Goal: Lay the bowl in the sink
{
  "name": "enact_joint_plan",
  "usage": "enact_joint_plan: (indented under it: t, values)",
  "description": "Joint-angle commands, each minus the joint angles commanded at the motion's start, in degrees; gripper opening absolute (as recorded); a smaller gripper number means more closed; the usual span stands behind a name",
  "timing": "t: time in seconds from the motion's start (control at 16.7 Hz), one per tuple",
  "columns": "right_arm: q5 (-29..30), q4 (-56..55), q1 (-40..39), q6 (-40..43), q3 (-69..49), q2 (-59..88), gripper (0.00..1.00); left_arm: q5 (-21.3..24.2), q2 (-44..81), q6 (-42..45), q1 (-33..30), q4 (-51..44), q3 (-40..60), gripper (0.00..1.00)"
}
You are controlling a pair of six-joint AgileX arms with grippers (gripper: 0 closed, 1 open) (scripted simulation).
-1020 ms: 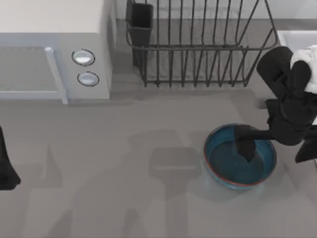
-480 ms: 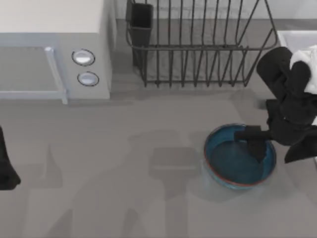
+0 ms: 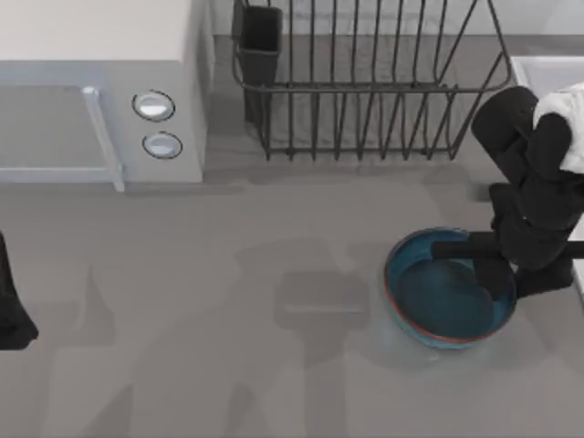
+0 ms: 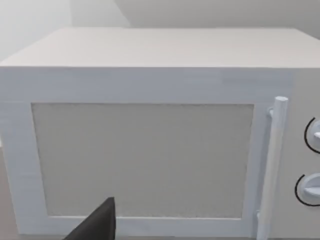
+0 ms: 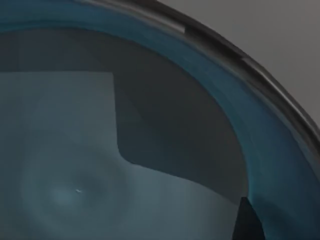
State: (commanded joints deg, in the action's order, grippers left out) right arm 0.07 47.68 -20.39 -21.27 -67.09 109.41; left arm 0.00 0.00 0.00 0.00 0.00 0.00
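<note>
The blue bowl (image 3: 438,297) with a reddish-brown rim line rests on the grey table at the right, in front of the dish rack. My right gripper (image 3: 497,269) reaches down over the bowl's right side, close to its rim. The right wrist view looks into the bowl (image 5: 100,165) from close up, along its glossy inside and curved rim. A corner of the pale sink (image 3: 531,68) shows at the far right, behind my right arm and partly hidden by it. My left arm (image 3: 11,306) is parked at the table's left edge.
A white microwave (image 3: 91,91) stands at the back left, and the left wrist view faces its door (image 4: 140,160). A dark wire dish rack (image 3: 365,82) with a dark cup holder (image 3: 260,41) lies at the back, between microwave and sink.
My right gripper has moved to the right across the bowl, from its middle to its right side. In the last half second the bowl shifted slightly right with it. The left arm stayed still.
</note>
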Motion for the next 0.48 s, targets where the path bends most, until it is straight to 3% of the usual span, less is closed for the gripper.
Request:
enact_joint_plan:
  t: [0.48]
  values:
    - [0.1, 0.9, 0.1, 0.0, -0.9, -0.2, 0.0, 0.0, 0.0, 0.0, 0.0, 0.0, 0.0, 1.0]
